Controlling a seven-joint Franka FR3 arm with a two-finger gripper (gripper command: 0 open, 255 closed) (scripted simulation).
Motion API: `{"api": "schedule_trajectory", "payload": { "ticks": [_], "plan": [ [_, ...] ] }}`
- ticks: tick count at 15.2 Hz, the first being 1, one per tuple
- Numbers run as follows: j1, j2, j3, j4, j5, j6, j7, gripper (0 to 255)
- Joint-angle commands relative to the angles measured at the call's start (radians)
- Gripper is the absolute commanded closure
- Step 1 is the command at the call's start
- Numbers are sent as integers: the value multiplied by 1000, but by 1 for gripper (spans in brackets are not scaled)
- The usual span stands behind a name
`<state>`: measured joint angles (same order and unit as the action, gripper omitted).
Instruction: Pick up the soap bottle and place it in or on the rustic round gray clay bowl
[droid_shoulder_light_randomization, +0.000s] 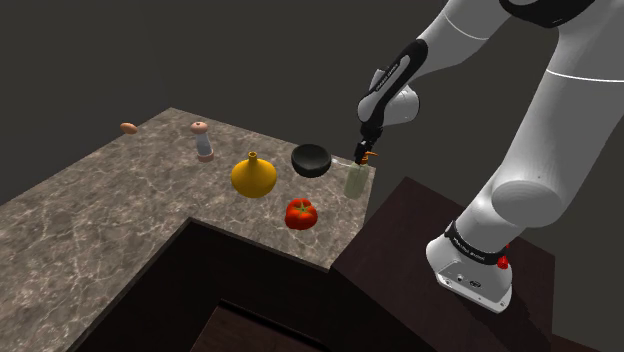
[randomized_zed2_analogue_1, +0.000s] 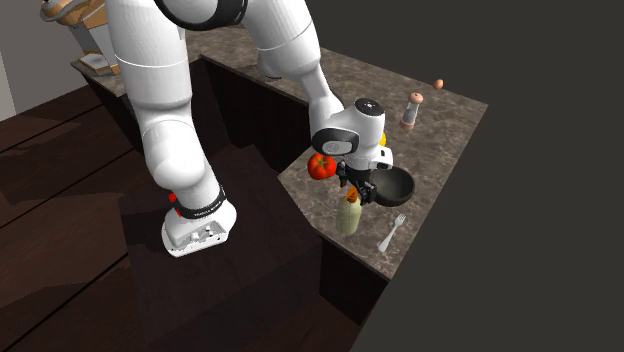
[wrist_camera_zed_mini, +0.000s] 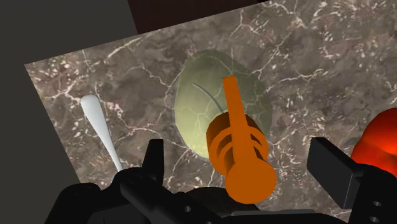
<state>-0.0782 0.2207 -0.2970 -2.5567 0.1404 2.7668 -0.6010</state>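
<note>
Fingers (wrist_camera_zed_mini: 154, 162) spread wide, straddling orange pump (wrist_camera_zed_mini: 238, 153), not touching | soap bottle (wrist_camera_zed_mini: 197, 108) upright at desk (droid_shoulder_light_randomization: 100, 210) corner, just beside dark bowl (droid_shoulder_light_randomization: 311, 159) | risk: clamping only the slim pump could slip, tipping bottle off the near edge

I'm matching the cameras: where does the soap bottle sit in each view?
Shoulder view: soap bottle right of centre, at the corner of the counter, under the gripper.
Second exterior view: bottle just below centre, beside the dark bowl.
Wrist view: bottle between the open fingers, orange pump toward the camera.
Shared landmark: the red tomato, near the bottle in all three.
</note>
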Motion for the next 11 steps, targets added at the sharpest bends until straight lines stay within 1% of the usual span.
{"api": "schedule_trajectory", "payload": {
  "ticks": [1,2,11],
  "plan": [
    [0,0,0,0,0,0,0,0],
    [0,0,0,0,0,0,0,255],
    [0,0,0,0,0,0,0,255]
  ]
}}
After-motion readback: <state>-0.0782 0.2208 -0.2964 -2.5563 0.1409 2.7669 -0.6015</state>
